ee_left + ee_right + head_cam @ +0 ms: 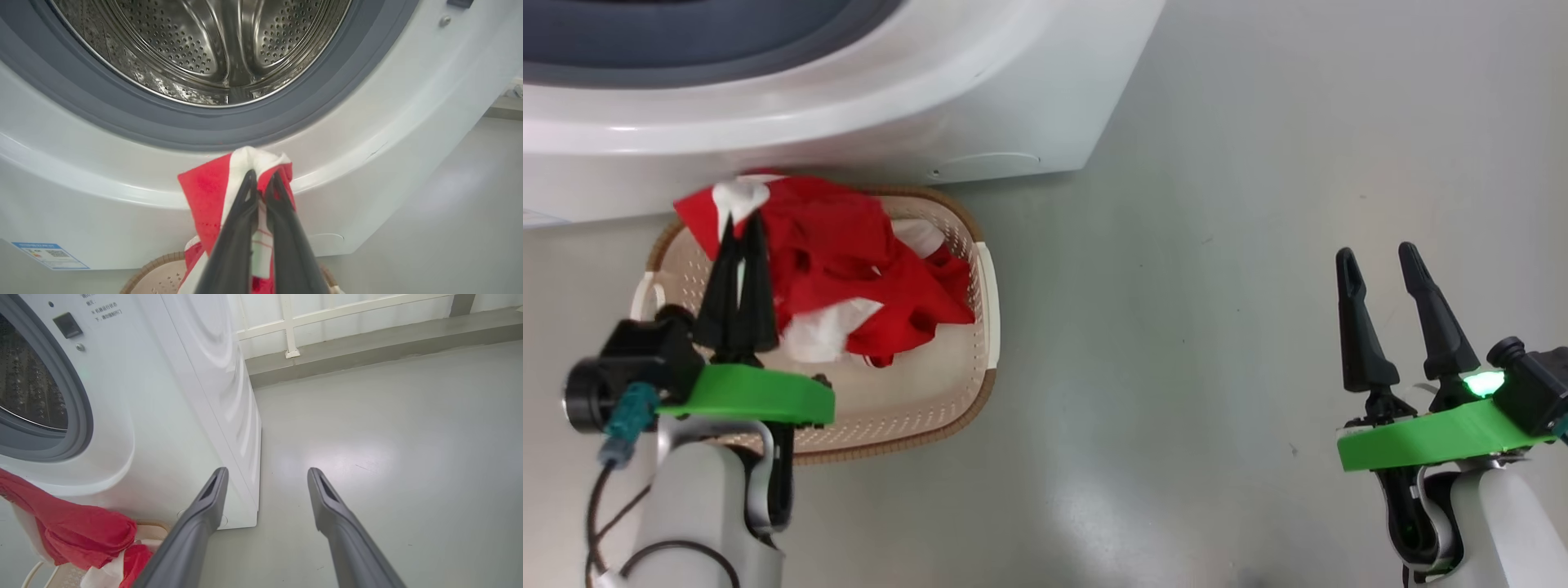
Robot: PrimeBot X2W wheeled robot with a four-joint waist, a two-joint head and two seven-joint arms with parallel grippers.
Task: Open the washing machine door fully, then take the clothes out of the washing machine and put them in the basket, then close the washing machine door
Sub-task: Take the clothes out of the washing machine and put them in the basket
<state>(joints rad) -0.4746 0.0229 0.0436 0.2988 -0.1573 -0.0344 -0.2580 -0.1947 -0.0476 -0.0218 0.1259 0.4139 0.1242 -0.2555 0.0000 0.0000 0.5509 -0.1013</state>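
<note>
From the head view, the left gripper [742,219] has its two dark fingers pinched together on a white-and-red fold of the clothes [849,269], over the far left part of the basket [984,327]. The rest of the red fabric trails to the right and down into the basket, which stands on the floor [1217,286] just in front of the washing machine [931,106]. The right gripper [1378,255] hangs well to the right over bare floor, fingers apart, nothing between them.

In the left wrist view, the left gripper [263,175] clamps the fabric between its tips – a red panel with a white strip held up before the machine's white front. Beyond it the grey rubber ring [286,118] frames the steel drum [196,45]. A blue label [51,255] sits at the lower left corner.

In the right wrist view, the right gripper [267,471] shows widely spread fingers pointing at the machine's right near corner. The clothes hang at the left edge above the basket – a white railing [290,326] stands far behind.
</note>
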